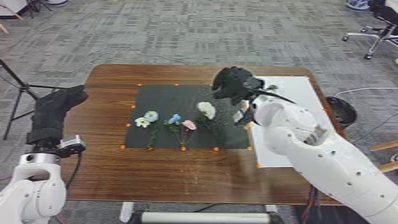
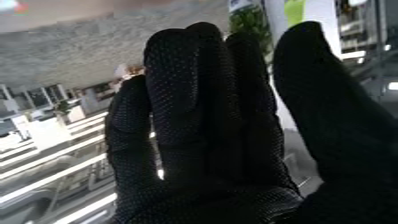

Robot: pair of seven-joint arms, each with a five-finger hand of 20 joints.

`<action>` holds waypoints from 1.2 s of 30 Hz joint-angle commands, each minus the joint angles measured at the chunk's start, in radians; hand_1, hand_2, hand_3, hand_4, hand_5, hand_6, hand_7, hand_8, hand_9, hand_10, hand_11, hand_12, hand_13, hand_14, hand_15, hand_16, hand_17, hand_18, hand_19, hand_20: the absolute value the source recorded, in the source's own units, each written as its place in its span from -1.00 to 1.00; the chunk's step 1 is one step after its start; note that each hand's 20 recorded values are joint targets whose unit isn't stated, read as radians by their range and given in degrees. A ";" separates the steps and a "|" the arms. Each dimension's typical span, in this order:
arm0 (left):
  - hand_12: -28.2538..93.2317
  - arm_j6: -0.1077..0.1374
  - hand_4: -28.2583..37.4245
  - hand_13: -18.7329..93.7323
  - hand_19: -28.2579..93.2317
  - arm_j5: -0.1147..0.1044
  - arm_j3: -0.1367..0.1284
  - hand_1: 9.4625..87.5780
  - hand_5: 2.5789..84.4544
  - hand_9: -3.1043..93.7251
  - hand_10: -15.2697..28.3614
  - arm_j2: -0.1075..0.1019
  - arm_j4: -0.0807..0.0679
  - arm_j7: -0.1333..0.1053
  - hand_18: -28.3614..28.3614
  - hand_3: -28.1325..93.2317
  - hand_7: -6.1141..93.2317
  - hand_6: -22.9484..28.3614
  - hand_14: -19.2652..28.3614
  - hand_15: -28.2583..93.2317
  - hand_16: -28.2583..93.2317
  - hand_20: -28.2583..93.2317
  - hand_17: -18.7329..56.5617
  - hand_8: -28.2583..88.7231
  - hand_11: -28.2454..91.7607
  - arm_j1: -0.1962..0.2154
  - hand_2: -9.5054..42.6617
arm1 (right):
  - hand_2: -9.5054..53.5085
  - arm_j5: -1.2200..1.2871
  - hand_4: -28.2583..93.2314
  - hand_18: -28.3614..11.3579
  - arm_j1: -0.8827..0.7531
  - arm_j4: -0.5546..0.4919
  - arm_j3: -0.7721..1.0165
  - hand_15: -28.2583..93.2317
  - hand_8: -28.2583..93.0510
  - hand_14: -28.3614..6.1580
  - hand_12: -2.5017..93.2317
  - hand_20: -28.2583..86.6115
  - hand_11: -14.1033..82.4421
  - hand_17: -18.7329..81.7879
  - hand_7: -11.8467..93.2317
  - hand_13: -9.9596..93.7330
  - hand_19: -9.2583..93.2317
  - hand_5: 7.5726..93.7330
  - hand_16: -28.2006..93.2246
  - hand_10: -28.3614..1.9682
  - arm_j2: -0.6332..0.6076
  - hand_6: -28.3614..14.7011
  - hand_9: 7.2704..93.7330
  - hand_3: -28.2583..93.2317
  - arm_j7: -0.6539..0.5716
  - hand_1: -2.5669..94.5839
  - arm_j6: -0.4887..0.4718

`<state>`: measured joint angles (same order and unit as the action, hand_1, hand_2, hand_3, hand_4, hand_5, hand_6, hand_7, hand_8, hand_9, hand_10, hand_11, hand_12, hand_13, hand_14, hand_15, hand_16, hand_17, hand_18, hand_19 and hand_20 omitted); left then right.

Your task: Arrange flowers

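The right hand (image 1: pixel 235 84) is at the dark mat's (image 1: pixel 164 95) one o'clock, fingers straight, thumb apart, holding nothing. Flowers (image 1: pixel 206 109) lie on the mat, some at nine o'clock. Off past nine is the left hand (image 1: pixel 55 111); I can't tell how open.

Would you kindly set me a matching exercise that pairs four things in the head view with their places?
1. Pink flower
2. Mat
3. White sheet
4. Left hand

A. By the left edge of the table
B. Between the blue flower and the big white flower
C. Under the pink flower
D. Right of the mat

Pairs: 1-B; 2-C; 3-D; 4-A
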<state>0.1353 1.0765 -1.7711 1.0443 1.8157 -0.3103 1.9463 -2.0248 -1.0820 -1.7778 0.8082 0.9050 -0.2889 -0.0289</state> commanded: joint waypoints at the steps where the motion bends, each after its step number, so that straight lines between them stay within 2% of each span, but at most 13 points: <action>1: -0.31 0.008 -1.00 0.08 -0.28 -0.006 -0.011 -0.65 0.27 0.16 0.38 0.005 0.015 0.005 0.49 0.60 -0.54 -0.02 0.55 -0.17 -0.53 -0.23 -0.35 -0.65 -0.17 0.019 -0.07 | -1.00 0.002 -0.78 -0.68 0.025 -0.004 0.002 0.34 -0.66 0.00 -0.55 0.51 -0.35 -0.03 -0.40 0.48 0.55 0.34 0.04 0.02 -0.036 0.32 0.51 0.53 0.005 -0.02 -0.007; 9: -0.31 0.003 -1.00 0.08 -0.28 -0.005 -0.004 -0.65 0.27 0.17 0.38 0.004 0.012 0.005 0.49 0.60 -0.54 -0.02 0.56 -0.17 -0.53 -0.23 -0.35 -0.65 -0.17 0.015 -0.08 | -1.00 -0.083 -0.78 -0.69 0.026 0.057 0.010 0.32 -0.57 -0.03 -0.55 0.50 -0.36 -0.05 -0.40 0.46 0.53 0.34 0.02 0.01 -0.040 0.32 0.48 0.50 0.000 0.00 0.012; 12: -0.31 0.006 -1.00 0.08 -0.28 -0.006 -0.003 -0.65 0.27 0.17 0.38 0.006 0.010 0.002 0.49 0.61 -0.55 -0.02 0.56 -0.17 -0.53 -0.23 -0.35 -0.65 -0.17 0.010 -0.08 | -1.00 -0.166 -0.78 -0.66 0.048 0.141 0.015 0.26 -0.53 -0.07 -0.55 0.47 -0.38 -0.07 -0.40 0.43 0.49 0.33 0.00 -0.01 -0.030 0.32 0.42 0.50 0.000 0.00 0.026; 14: -0.31 0.010 -1.00 0.08 -0.28 -0.007 -0.003 -0.65 0.28 0.17 0.38 0.009 0.011 0.004 0.49 0.61 -0.54 -0.02 0.56 -0.17 -0.53 -0.23 -0.35 -0.65 -0.17 0.012 -0.09 | -1.00 -0.203 -0.78 -0.64 0.066 0.220 0.016 0.22 -0.65 -0.09 -0.56 0.45 -0.42 -0.10 -0.40 0.38 0.44 0.28 -0.01 -0.02 -0.012 0.33 0.32 0.53 0.001 -0.03 0.026; 18: -0.31 0.005 -1.00 0.08 -0.28 -0.003 0.007 -0.64 0.28 0.17 0.38 0.010 0.006 0.005 0.49 0.61 -0.55 -0.02 0.56 -0.17 -0.53 -0.23 -0.35 -0.65 -0.17 0.002 -0.10 | -1.00 -0.304 -0.78 -0.66 0.084 0.326 0.046 0.18 -0.68 -0.16 -0.58 0.42 -0.49 -0.14 -0.44 0.29 0.41 0.08 -0.03 -0.12 0.021 0.26 0.09 0.57 0.013 -0.07 -0.046; 22: -0.31 0.005 -1.00 0.08 -0.28 -0.003 0.014 -0.63 0.28 0.17 0.38 0.012 0.003 0.003 0.49 0.61 -0.55 -0.02 0.56 -0.17 -0.53 -0.23 -0.35 -0.65 -0.17 -0.005 -0.13 | -1.00 -0.390 -0.79 -0.67 0.082 0.377 0.072 0.17 -0.67 -0.20 -0.58 0.42 -0.53 -0.16 -0.48 0.24 0.41 -0.03 -0.04 -0.16 0.035 0.22 -0.03 0.59 0.031 -0.12 -0.113; 27: -0.30 0.006 -1.00 0.08 -0.28 -0.004 0.012 -0.61 0.28 0.17 0.38 0.014 0.006 0.002 0.49 0.61 -0.55 -0.02 0.56 -0.17 -0.53 -0.23 -0.34 -0.65 -0.17 -0.003 -0.14 | -1.00 -0.485 -0.80 -0.67 0.071 0.438 0.109 0.18 -0.66 -0.21 -0.57 0.41 -0.53 -0.17 -0.48 0.23 0.42 -0.05 -0.05 -0.16 0.056 0.21 -0.05 0.59 0.043 -0.13 -0.139; 36: -0.31 0.007 -1.00 0.08 -0.28 -0.006 0.011 -0.61 0.28 0.17 0.38 0.017 0.004 -0.002 0.48 0.61 -0.55 -0.02 0.56 -0.17 -0.53 -0.23 -0.34 -0.65 -0.17 -0.011 -0.14 | -1.00 -0.500 -0.82 -0.65 0.050 0.517 0.147 0.23 -0.67 -0.15 -0.57 0.42 -0.48 -0.12 -0.44 0.32 0.46 0.03 -0.05 -0.09 0.083 0.27 0.06 0.58 -0.004 -0.04 -0.030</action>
<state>0.1373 1.0759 -1.7589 1.0506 1.8197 -0.3107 1.9406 -2.5070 -1.0166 -1.3000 0.9366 0.9729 -0.2602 -0.1369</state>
